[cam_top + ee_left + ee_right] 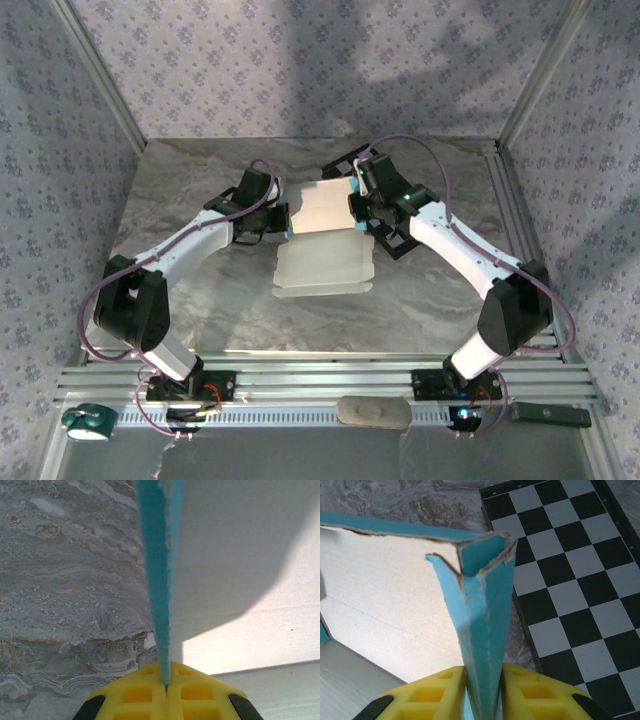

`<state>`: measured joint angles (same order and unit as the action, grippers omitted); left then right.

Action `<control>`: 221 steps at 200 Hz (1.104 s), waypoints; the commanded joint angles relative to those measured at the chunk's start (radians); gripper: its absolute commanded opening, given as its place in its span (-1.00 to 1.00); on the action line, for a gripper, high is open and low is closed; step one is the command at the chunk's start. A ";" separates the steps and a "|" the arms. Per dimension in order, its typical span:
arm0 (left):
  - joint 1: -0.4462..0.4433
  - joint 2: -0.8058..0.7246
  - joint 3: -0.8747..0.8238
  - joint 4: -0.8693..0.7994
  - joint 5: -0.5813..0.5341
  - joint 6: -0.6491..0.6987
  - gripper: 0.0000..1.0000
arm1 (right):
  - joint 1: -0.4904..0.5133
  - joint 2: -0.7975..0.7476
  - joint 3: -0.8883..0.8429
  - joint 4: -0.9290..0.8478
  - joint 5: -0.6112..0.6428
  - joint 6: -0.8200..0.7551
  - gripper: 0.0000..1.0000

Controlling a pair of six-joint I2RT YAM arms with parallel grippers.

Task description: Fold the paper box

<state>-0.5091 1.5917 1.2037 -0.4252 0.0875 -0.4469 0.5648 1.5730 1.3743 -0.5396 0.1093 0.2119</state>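
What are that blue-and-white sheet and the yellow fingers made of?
Paper box: seemingly thin matte cardboard, turquoise one face, white the other; ragged edges show brown fibre. Fingers: probably moulded yellow plastic or rubber, with grid pockets.

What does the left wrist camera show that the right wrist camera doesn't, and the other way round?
Left wrist, not right: the left gripper shut on a thin, straight turquoise edge of the paper box. Right wrist, not left: the checkerboard, and a creased, ragged turquoise flap in the right gripper. Both: the box's white face and marbled table.
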 commanded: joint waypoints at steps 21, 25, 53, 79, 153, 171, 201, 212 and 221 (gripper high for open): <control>-0.018 0.007 0.048 -0.019 0.001 -0.016 -1.00 | 0.016 0.024 0.054 -0.039 0.000 -0.020 -0.42; -0.017 0.007 0.049 -0.019 0.000 -0.021 -1.00 | 0.021 0.029 0.058 -0.044 0.013 -0.021 -0.42; -0.024 0.000 0.037 -0.007 -0.024 -0.037 -1.00 | 0.048 0.054 0.059 -0.053 0.103 -0.024 -0.47; -0.035 -0.019 -0.009 0.018 -0.079 -0.041 -1.00 | 0.066 0.079 0.029 -0.013 0.148 -0.014 -0.49; -0.039 -0.068 -0.250 0.207 -0.186 0.013 -1.00 | 0.075 0.145 -0.173 0.300 0.058 0.059 -0.37; -0.040 -0.060 -0.269 0.222 -0.200 0.010 -1.00 | 0.075 0.165 -0.204 0.316 0.046 0.060 -0.38; -0.039 -0.062 -0.305 0.264 -0.222 0.002 -1.00 | 0.080 0.189 -0.211 0.311 0.028 0.055 -0.20; -0.039 -0.061 -0.316 0.280 -0.224 0.006 -1.00 | 0.080 0.182 -0.226 0.321 0.016 0.055 -0.15; -0.040 -0.061 -0.318 0.282 -0.229 0.012 -1.00 | 0.077 0.170 -0.244 0.334 0.004 0.054 -0.10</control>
<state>-0.5442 1.5524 0.9001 -0.2016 -0.1143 -0.4538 0.6376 1.7485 1.1679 -0.2462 0.1478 0.2596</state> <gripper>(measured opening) 0.051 0.427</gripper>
